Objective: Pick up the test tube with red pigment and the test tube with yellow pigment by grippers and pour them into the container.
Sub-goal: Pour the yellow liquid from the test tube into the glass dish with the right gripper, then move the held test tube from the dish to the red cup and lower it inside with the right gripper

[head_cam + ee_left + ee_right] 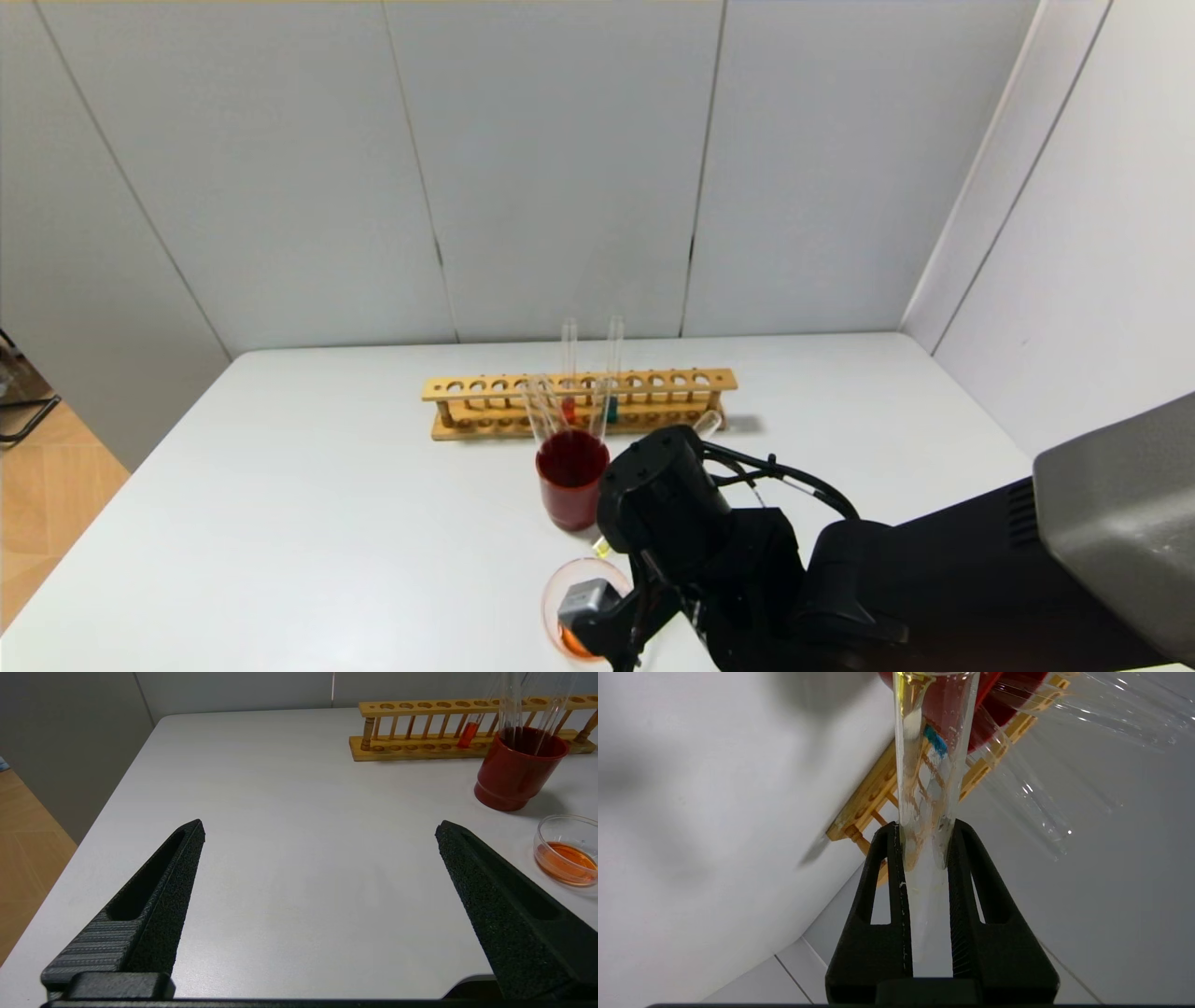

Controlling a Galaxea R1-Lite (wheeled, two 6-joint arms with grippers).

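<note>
My right gripper [923, 830] is shut on the test tube with yellow pigment [930, 779]. In the head view that gripper [653, 499] holds the tube tilted, with one end [707, 423] sticking up behind the wrist. The yellow liquid sits at the lower end [602, 548], just above the far rim of the clear container [558, 583]. The container [560, 822] holds orange liquid. The test tube with red pigment [568, 409] stands in the wooden rack [485, 387] and also shows in the left wrist view [468, 735]. My left gripper [320, 828] is open and empty over bare table at the front left.
A dark red cup [571, 485] with several empty tubes stands between the rack and the container. A tube with teal liquid [611, 409] stands in the rack beside the red one. Grey wall panels close off the back and right.
</note>
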